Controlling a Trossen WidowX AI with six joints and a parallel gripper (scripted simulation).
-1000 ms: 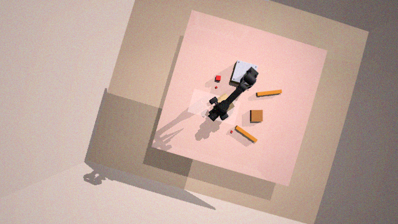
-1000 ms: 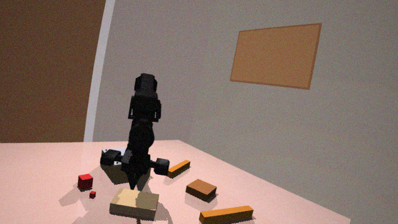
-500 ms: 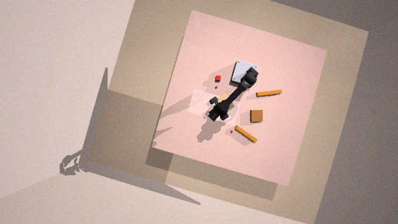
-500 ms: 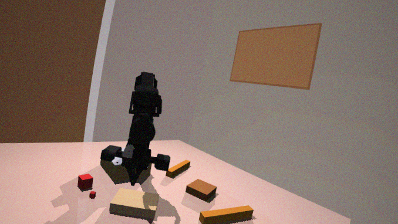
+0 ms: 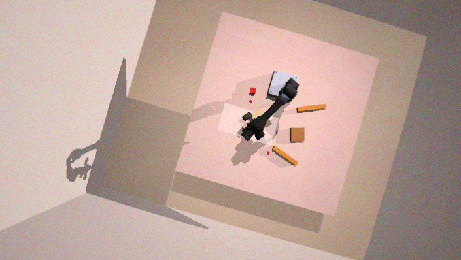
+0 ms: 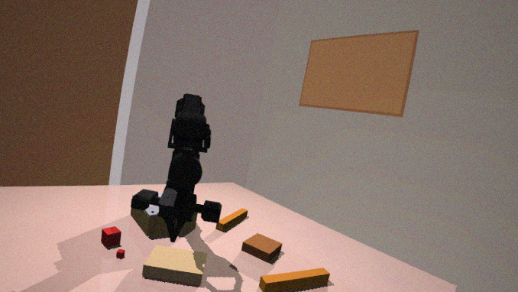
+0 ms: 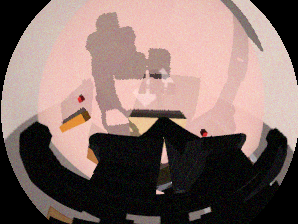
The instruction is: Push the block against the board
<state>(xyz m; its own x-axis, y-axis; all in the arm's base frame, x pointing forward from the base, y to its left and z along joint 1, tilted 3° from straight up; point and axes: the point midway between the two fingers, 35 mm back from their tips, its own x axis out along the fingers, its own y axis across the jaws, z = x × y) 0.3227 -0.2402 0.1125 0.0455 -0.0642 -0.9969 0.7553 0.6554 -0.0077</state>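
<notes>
We see a pink desk (image 6: 344,244), black arm's fingers (image 6: 173,233) pressed together on nothing, tip behind a cream block (image 6: 173,261), brown square block (image 6: 262,244) between two orange boards (image 6: 294,278), apart

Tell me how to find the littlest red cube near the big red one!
Start at the black robot arm in the middle of the pink table. On its right sits a red cube; just in front of that, nearer the pale yellow slab, lies the tiny red cube. It is far smaller than its red neighbour.
</notes>
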